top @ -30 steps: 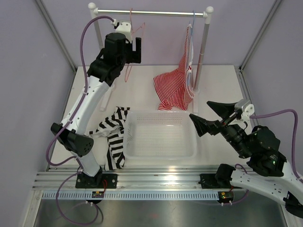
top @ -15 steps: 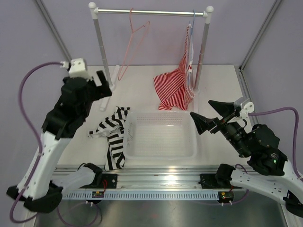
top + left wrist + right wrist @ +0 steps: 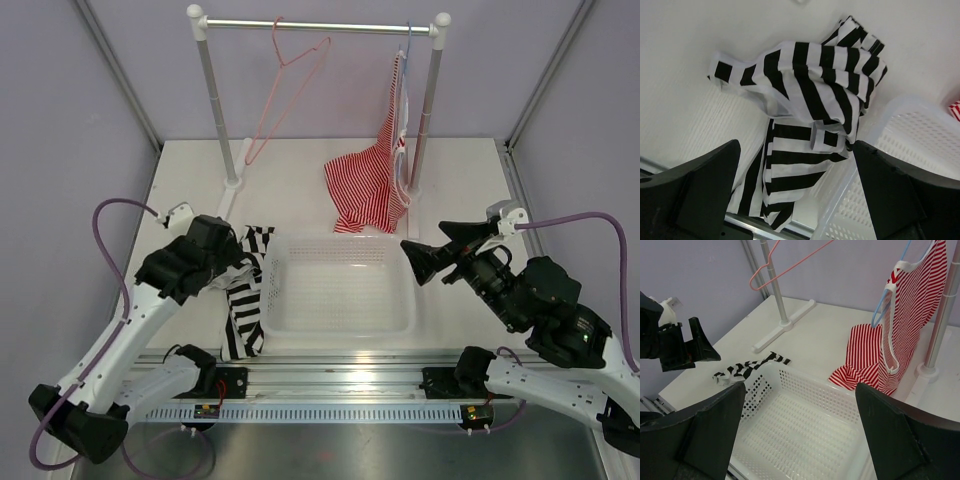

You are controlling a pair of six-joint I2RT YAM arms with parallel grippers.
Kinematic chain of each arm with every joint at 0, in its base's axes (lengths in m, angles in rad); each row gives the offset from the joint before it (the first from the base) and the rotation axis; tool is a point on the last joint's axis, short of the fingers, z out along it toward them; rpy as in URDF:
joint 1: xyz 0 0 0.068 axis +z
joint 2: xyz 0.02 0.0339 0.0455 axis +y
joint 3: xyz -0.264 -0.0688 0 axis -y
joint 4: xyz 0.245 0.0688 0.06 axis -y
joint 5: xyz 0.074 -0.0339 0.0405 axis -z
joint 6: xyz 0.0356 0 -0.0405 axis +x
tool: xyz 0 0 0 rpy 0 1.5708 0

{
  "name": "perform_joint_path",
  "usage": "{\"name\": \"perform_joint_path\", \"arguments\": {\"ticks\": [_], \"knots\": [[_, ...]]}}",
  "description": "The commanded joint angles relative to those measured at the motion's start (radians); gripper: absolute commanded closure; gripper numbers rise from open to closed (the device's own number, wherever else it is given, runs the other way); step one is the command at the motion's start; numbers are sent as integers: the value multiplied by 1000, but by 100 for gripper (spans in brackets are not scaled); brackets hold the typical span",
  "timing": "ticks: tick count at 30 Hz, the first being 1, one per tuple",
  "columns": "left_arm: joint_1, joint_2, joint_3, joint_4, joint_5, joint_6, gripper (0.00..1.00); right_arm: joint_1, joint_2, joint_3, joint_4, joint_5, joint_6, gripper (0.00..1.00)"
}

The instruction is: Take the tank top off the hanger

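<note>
Released left gripper (image 3: pixel 795 152) above the black-and-white striped fabric tank top (image 3: pixel 810 85), at nine o'clock of the white perforated plastic basket (image 3: pixel 340 330), risks snagging it if lowered.

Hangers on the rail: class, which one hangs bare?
The pink hanger hangs empty; the pale blue hanger carries the red-and-white striped top.

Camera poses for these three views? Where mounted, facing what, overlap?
Top external: above and behind the bases, looking down at table; both arms show.
Left wrist: left arm, looking down at tank top beside basket; own fingers show.
Right wrist: right arm, facing rack, hanger, red-striped top across basket; own fingers, left gripper show.
Shared: tank top, basket in all three.
</note>
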Motion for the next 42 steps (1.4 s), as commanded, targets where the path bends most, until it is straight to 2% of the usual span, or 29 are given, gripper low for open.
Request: {"name": "perform_joint_path", "arguments": {"ticks": [1, 5, 10, 14, 17, 22, 23, 24, 26, 27, 29, 33, 37, 38, 40, 42], "knots": [[53, 5, -62, 124, 61, -124, 1, 0, -22, 5, -36, -28, 51, 0], [177, 91, -159, 284, 247, -62, 1, 0, -48, -10, -40, -43, 51, 1], [215, 230, -236, 471, 342, -34, 1, 0, -62, -29, -34, -61, 34, 1], [217, 333, -247, 502, 341, -57, 1, 0, -64, -32, -33, -58, 24, 0], [217, 396, -268, 491, 272, -97, 1, 0, -70, -38, -27, -48, 20, 1], [226, 427, -322, 517, 215, -149, 3, 0, -102, -50, -1, -28, 16, 1], [229, 439, -327, 523, 221, -145, 6, 0, -108, -50, -2, -23, 16, 1], [231, 444, -328, 538, 223, -137, 23, 1, -110, -50, 1, -18, 14, 1], [235, 456, -333, 554, 244, -133, 43, 0, -118, -49, 6, -15, 14, 1], [243, 458, -342, 571, 252, -128, 75, 0, -122, -49, 7, -14, 14, 1], [246, 439, -350, 562, 232, -139, 100, 0, -130, -47, 7, -14, 16, 0], [246, 259, -377, 417, 76, -220, 100, 0, -139, -46, 3, -6, 16, 1], [246, -60, -336, 202, -136, -321, 100, 0, -150, -46, -2, -2, 13, 0], [248, -100, -319, 174, -191, -318, 100, 0, -150, -46, -4, -2, 13, 1], [248, -203, -252, 129, -217, -248, 100, 0, -151, -44, 1, 6, 5, 1], [246, -242, -196, 86, -237, -208, 100, 0, -153, -41, 7, 18, -1, 0]]}}
